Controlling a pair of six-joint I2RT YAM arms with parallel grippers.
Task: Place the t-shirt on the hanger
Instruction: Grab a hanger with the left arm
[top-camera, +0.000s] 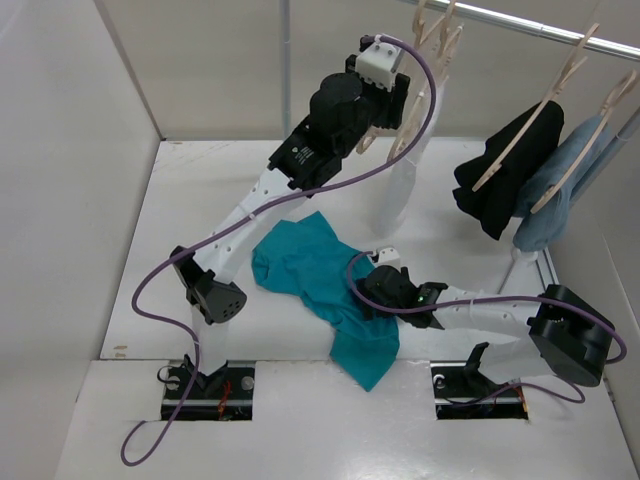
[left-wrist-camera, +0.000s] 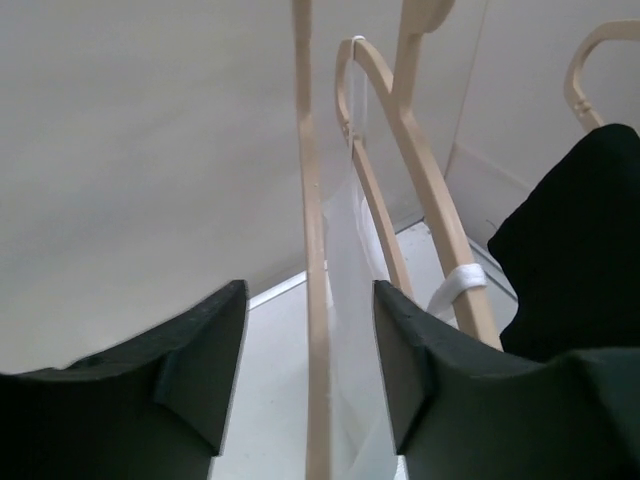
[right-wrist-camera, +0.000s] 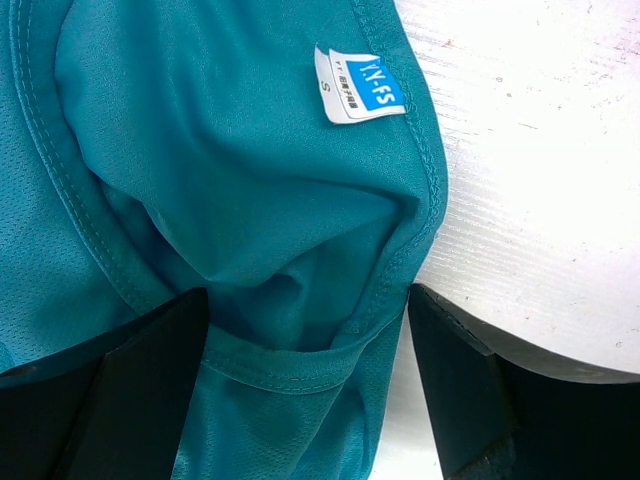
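The top camera sits high up behind both arms and looks down on the whole table from far off. The left wrist camera sits just behind the left gripper and looks roughly level past it, very near the hanger. The right wrist camera looks down past the right gripper, very near the t-shirt. The top view shows both these things too, but small.

Two arms, one t-shirt, three hung garments: white garment, black garment, grey-blue garment
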